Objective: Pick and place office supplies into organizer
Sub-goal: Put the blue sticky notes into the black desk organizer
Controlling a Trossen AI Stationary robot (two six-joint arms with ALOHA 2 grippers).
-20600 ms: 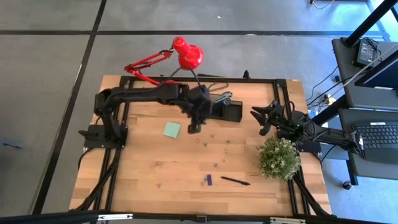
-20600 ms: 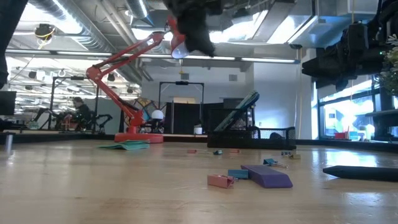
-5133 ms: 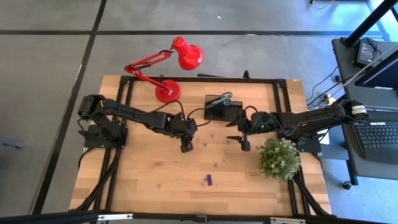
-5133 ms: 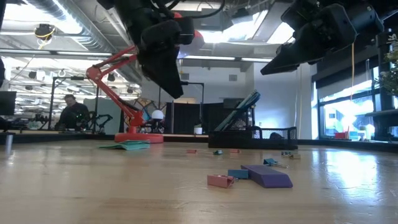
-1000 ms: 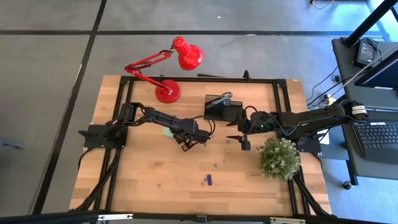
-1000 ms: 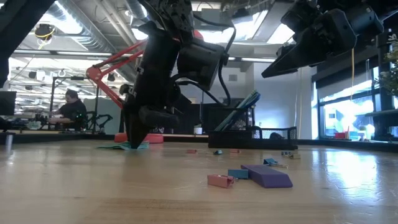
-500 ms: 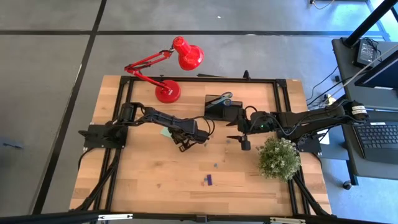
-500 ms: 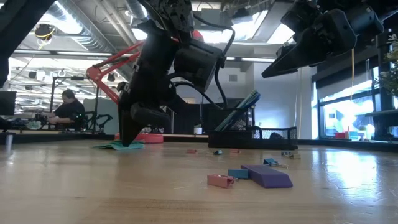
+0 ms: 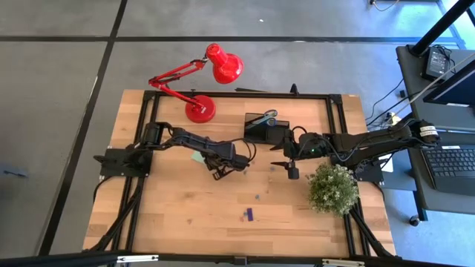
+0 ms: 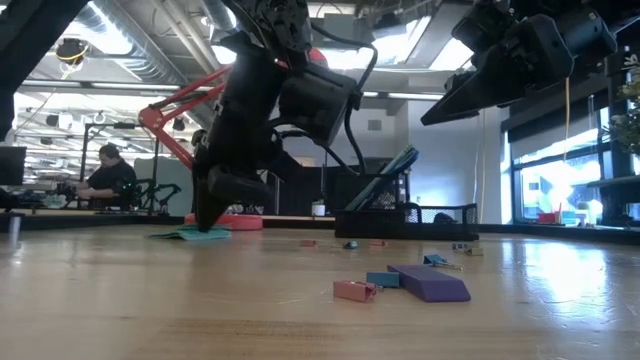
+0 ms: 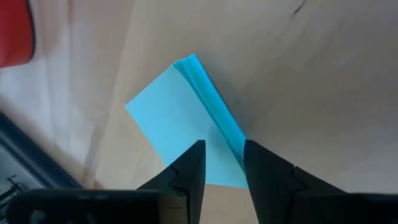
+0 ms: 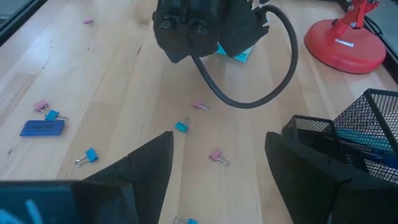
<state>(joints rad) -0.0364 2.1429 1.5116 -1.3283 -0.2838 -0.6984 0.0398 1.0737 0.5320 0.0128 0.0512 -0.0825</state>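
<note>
Mid-job at the work table — the organizer (image 9: 265,129) already holds blue-handled scissors (image 10: 392,176) leaning out of its taller section, while a scatter of small clips (image 12: 181,126), a purple piece (image 9: 249,214) and a sticky-note pad (image 11: 180,121) are still out on the wood.

Farthest left, the left arm reaches in low from its mount, its wrist pitched steeply so that the left gripper (image 11: 222,163) points almost straight down at the table. The sticky-note pad lies directly under it; in the wrist view the two dark fingers (image 11: 191,168) stand a little apart and straddle the pad's near corner and thick edge, one on either side. They look to be closing on it, but whether the pad is yet pinched cannot be told. From table height the fingertips sit right at the pad, which lies flat on the wood just in front of the red lamp's base (image 10: 232,220).

To the right, the organizer stands beyond and to the right of that gripper, near but not touching it.

Farther right, the right arm stretches in level from its side, and the right gripper (image 9: 284,165) hangs above the table just in front of the organizer with its fingers wide apart and nothing between them — waiting, by the look of it. The loose clips lie below and ahead of it; the potted plant (image 9: 332,188) stands behind it.
</note>
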